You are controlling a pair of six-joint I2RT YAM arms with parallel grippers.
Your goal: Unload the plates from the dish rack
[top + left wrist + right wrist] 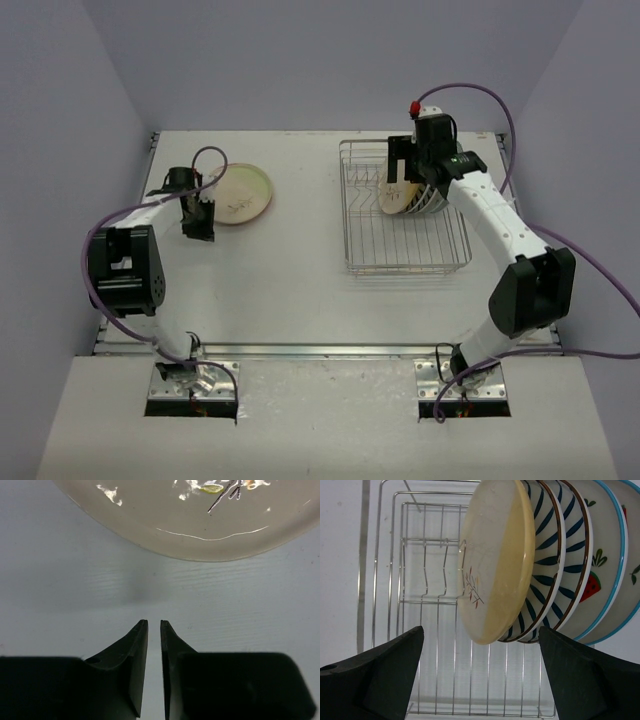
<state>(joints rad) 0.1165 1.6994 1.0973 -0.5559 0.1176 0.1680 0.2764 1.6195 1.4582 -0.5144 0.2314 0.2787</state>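
Observation:
The silver wire dish rack (405, 245) stands at the right of the table. Several plates stand on edge in its far right part: a yellowish cream plate (495, 565) in front, two blue-striped plates (552, 555) behind it, then fruit-marked plates (600, 575). My right gripper (400, 172) is open above the rack, its jaws wide either side of the plates' upper edges, touching none (480, 630). One cream plate (240, 193) lies flat on the table at the left, also in the left wrist view (200, 515). My left gripper (198, 228) is shut and empty just beside it (154, 625).
The rack's near half (470, 680) holds only bare wire grid. Purple cables (590, 260) trail from both arms. Grey walls close in the table on three sides.

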